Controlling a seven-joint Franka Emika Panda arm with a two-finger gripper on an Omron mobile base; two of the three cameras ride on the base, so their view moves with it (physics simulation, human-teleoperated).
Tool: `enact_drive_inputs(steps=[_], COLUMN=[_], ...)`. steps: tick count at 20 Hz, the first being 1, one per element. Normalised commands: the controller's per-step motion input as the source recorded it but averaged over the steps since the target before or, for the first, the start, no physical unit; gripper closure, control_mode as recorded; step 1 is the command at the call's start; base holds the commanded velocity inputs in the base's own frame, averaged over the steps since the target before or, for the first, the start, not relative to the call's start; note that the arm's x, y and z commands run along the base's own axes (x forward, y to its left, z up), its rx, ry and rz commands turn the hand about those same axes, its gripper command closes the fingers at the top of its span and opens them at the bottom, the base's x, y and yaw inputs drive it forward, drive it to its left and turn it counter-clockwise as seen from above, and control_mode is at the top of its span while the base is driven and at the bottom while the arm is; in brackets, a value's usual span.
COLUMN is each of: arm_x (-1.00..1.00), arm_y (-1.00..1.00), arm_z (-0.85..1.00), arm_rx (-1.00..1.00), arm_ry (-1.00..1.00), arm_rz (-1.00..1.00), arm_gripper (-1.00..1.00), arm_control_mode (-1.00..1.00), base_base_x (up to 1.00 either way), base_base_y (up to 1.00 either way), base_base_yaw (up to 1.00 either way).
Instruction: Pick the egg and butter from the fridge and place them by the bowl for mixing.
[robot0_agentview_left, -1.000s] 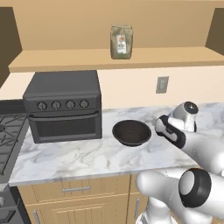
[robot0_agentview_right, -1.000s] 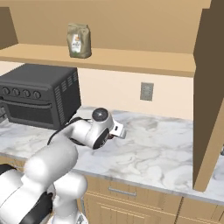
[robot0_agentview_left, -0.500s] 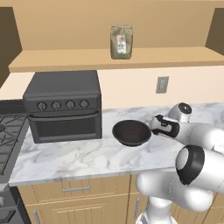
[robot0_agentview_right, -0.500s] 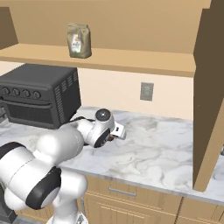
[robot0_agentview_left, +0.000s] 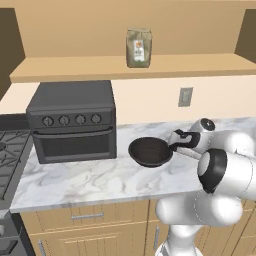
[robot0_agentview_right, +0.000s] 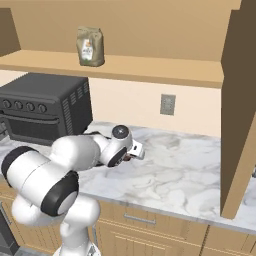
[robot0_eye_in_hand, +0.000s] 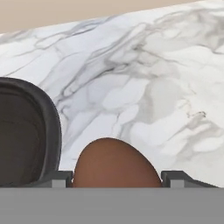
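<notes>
Marble counter (robot0_agentview_left: 85, 180) runs below a wooden shelf (robot0_agentview_left: 75, 67) that carries a paper bag (robot0_agentview_left: 138, 47), with a dark countertop oven (robot0_agentview_left: 72, 120) at the left and a wall socket (robot0_agentview_left: 185, 96) behind; the dark bowl (robot0_agentview_left: 150, 151) sits just right of the oven, where it sat a second ago. Just right of the bowl, the arm's pincer (robot0_agentview_left: 176, 145) hangs low over the marble, and in the right base view the hand (robot0_agentview_right: 131, 151) sits low over the counter; over the last second the hand has stayed low and drawn closer to the bowl's rim, while the arm's elbow has swung round in front of the cupboards. Seen along the hand, a brown egg (robot0_eye_in_hand: 116, 164) sits between the two dark fingertips (robot0_eye_in_hand: 57, 178), with the bowl's rim (robot0_eye_in_hand: 51, 127) just to one side and bare marble beyond; the jaws stand fairly wide around the egg, though the fingertips' contact with the shell falls at the picture's edge and cannot be told for sure; the spread looks unchanged from the earlier frames.
</notes>
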Motion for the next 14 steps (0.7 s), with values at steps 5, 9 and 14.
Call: enact_drive_inputs(steps=[5, 9, 14], arm_x=[0.26, 0.22, 0.12], arm_y=[-0.04, -0.07, -0.14], arm_z=[-0.16, -0.07, 0.0], arm_rx=[0.05, 0.1, 0.1], arm_ry=[0.05, 0.03, 0.02], arm_rz=[0.02, 0.01, 0.0], arm_gripper=[1.0, 1.0, 1.0], arm_control_mode=[-1.0, -1.0, -1.0], base_base_x=[0.0, 0.0, 0.0], base_base_y=[0.0, 0.0, 0.0], base_base_yaw=[0.0, 0.0, 0.0])
